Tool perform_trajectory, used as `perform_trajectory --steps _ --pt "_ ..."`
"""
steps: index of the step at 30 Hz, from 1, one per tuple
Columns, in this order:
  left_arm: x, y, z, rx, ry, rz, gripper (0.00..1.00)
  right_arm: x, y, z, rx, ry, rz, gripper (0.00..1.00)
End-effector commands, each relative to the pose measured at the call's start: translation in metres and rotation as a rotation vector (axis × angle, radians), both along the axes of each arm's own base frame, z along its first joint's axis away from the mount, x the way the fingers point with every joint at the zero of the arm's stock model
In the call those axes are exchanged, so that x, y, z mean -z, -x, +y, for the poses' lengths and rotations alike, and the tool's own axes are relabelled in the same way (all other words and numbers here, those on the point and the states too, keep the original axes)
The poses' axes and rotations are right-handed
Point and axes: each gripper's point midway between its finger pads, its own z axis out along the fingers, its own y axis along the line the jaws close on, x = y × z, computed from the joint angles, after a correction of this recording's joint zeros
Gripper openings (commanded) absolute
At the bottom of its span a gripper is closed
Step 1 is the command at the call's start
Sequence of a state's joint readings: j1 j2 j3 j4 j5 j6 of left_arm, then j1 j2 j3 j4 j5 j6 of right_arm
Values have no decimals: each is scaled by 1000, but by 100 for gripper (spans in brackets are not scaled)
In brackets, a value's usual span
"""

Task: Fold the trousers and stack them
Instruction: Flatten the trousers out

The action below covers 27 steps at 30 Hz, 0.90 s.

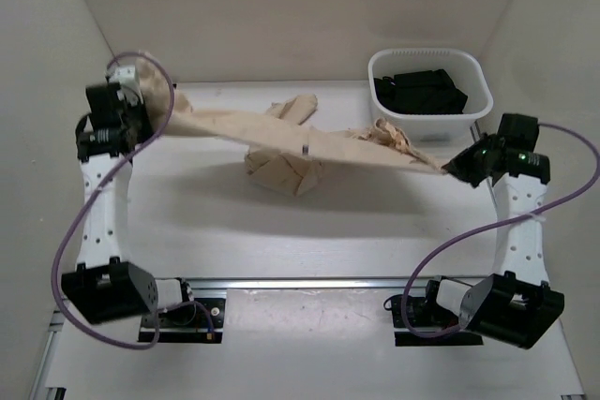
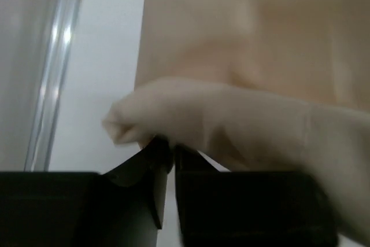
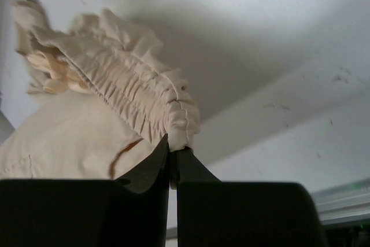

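Trousers (image 1: 309,142) (edges pinched) span left pincer (image 2: 170,147), right pincer (image 3: 172,150).

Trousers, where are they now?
In the top view the trousers hang stretched over the table, between the jaws of the left gripper at far left and the right gripper, which pinches the waistband near the white bin.

right pincer (image 3: 172,153) pinching trousers (image 3: 124,93) gathered waistband

Your top view looks down from high behind over the whole table (image 1: 309,250); both wrist views face forward, very close, sharing the trousers (image 1: 281,133) with it.
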<state>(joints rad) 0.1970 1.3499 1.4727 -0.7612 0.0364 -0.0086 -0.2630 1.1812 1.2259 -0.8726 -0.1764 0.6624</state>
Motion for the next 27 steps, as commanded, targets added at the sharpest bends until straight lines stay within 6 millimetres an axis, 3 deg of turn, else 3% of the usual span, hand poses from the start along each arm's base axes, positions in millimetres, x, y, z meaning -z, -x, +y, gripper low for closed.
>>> perform_trajectory --steps 1,2,3,4,5,6,9,11,12,14,15,16,18,19,21,22,25,26,27 --pt "116 65 0 -41 35 327 24 45 23 10 0 -64 109 0" --pt "157 96 -6 -39 56 433 32 51 28 11 0 -67 122 0" --pt "171 111 -12 -29 73 465 46 57 34 11 -4 -56 142 0" --pt "176 129 -18 -23 80 464 69 69 42 10 -4 -48 174 0" --pt "205 157 -22 -31 98 538 88 73 48 8 9 -29 176 0" --pt "212 169 -21 -47 103 542 100 79 54 10 9 -32 190 0" --pt "207 192 -22 -72 113 510 100 108 76 14 14 -42 262 0" --pt "183 180 -19 -73 94 432 100 117 82 13 11 -30 277 0" --pt "153 163 -16 -66 83 353 100 122 87 12 18 -21 291 0" --pt "126 144 -13 -58 77 297 100 126 89 10 25 -12 303 0" --pt "123 132 -14 -41 98 311 100 126 90 9 30 -3 305 0" --pt "104 115 -13 -23 104 273 100 129 90 9 30 -3 305 0" --pt "114 92 -21 33 177 329 99 133 91 9 30 -4 308 0" --pt "107 81 -38 105 215 329 97 137 90 9 30 -6 317 0" --pt "130 72 -70 206 194 426 91 139 89 8 29 -8 323 0" --pt "141 75 -75 214 151 469 83 141 89 8 29 -11 335 0" --pt "170 82 -99 277 -4 522 73 142 86 8 29 -10 332 0" --pt "190 92 -99 279 -44 560 73 142 86 8 29 -10 332 0" --pt "195 93 -100 281 -77 547 75 142 86 8 29 -10 332 0"
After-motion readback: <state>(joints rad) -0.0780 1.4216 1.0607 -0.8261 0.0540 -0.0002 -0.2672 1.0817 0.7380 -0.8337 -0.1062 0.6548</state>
